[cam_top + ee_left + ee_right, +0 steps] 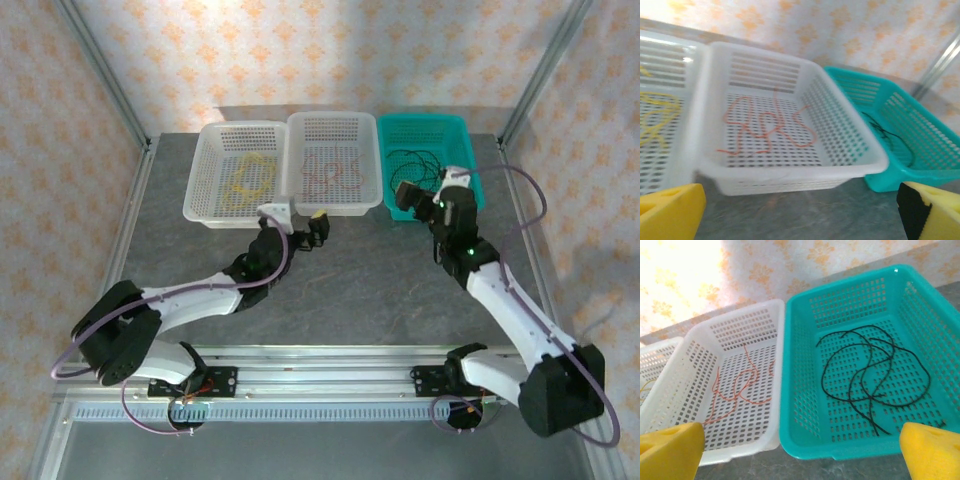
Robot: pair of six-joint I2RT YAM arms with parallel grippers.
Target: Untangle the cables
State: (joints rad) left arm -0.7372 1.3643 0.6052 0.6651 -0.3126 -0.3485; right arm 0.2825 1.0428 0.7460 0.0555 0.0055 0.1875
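Table (380, 280): grey surface; three baskets stand in a row along its far side.
Left basket (200, 175): white, perforated; touches the middle basket on its right.
Middle basket (335, 118): white, perforated; sits just beside the teal basket.
Teal basket (470, 150): rightmost of the row.
Yellow cable (250, 178): lies in loose loops on the floor of the left basket; the left wrist view shows part of it at the left edge (655, 115).
Red cables (335, 172): lie together in the middle basket, in open curls on the floor (765, 125); they also show in the right wrist view (735, 390).
Black cables (415, 160): lie together in the teal basket, in several wide overlapping loops spread over the floor (870, 375).
Left gripper (297, 222): jaws wide apart and holding nothing; positioned over the table just in front of the middle basket's near wall. In the left wrist view (800, 215) the yellow pads (670, 212) sit at the two lower corners with bare table between them.
Right gripper (428, 190): jaws wide apart and holding nothing; positioned above the near edge of the teal basket. In the right wrist view (800, 455) the yellow pads (932, 450) frame the basket's near rim, clear of the black cables.
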